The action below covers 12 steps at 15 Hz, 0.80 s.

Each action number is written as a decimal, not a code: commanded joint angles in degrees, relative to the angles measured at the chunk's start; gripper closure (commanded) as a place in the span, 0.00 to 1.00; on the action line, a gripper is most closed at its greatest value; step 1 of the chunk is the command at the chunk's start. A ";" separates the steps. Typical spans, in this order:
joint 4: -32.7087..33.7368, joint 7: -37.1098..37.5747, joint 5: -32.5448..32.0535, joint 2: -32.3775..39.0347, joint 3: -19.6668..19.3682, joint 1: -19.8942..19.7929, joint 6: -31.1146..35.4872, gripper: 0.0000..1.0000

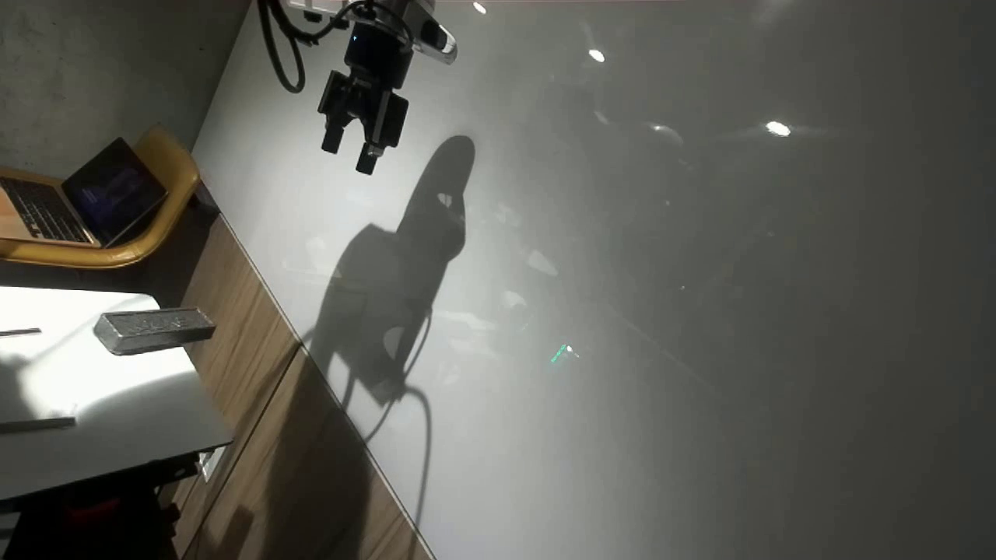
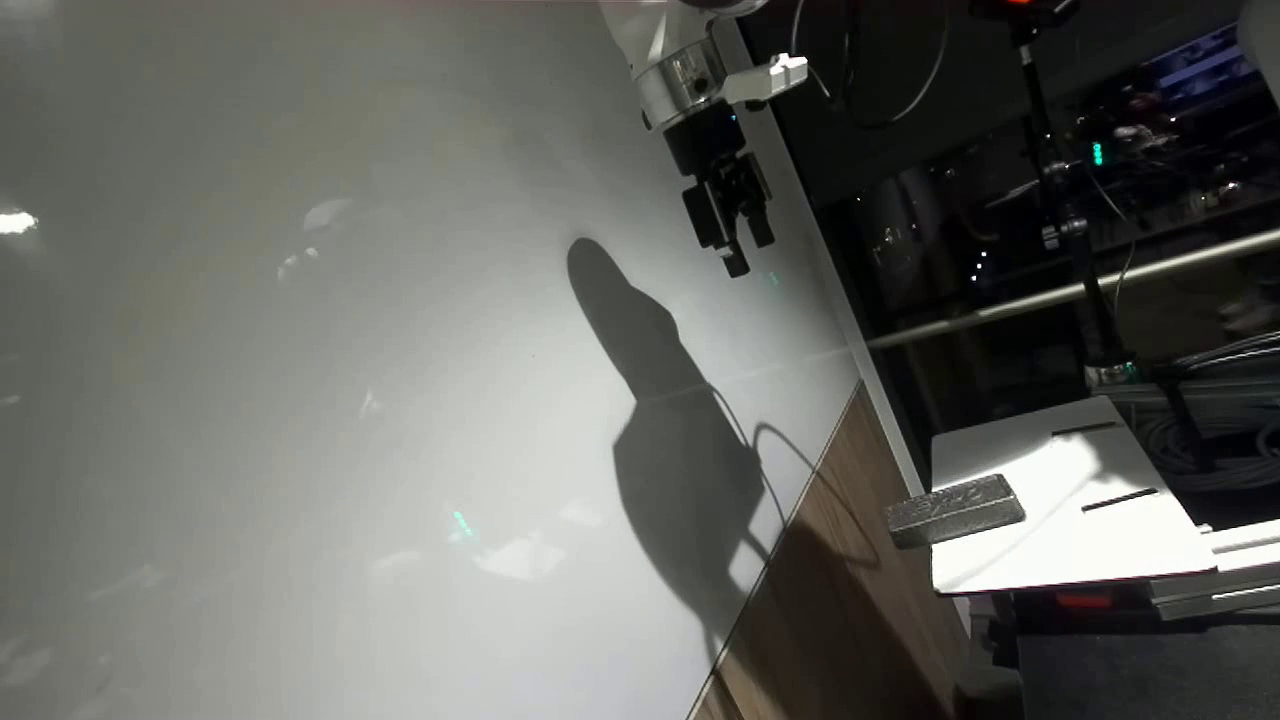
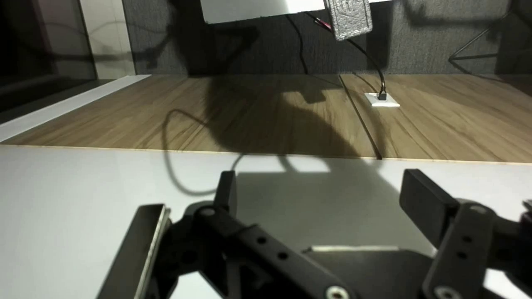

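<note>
Nothing is yet grasped by the wide-spread tool (image 1: 349,150), and the grey block (image 2: 955,511), well apart from it, is left overhanging the edge of the surface (image 2: 1060,552).

The arm (image 2: 684,84) holds its jaws wide apart.

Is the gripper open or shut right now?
The gripper is open: in the wrist view its fingers stand wide apart with nothing held between them; both exterior views show the gap too.

A white tabletop (image 1: 148,408) carries a grey textured block (image 1: 154,331) overhanging its edge
</note>
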 commanded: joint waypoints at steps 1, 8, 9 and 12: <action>-0.28 -0.04 0.34 -0.42 0.93 -1.01 -0.03 0.00; -0.70 0.30 0.37 -0.76 0.96 -1.04 0.17 0.00; -0.70 0.30 0.37 -0.76 0.96 -1.04 0.17 0.00; -0.70 0.30 0.37 -0.76 0.96 -1.04 0.17 0.00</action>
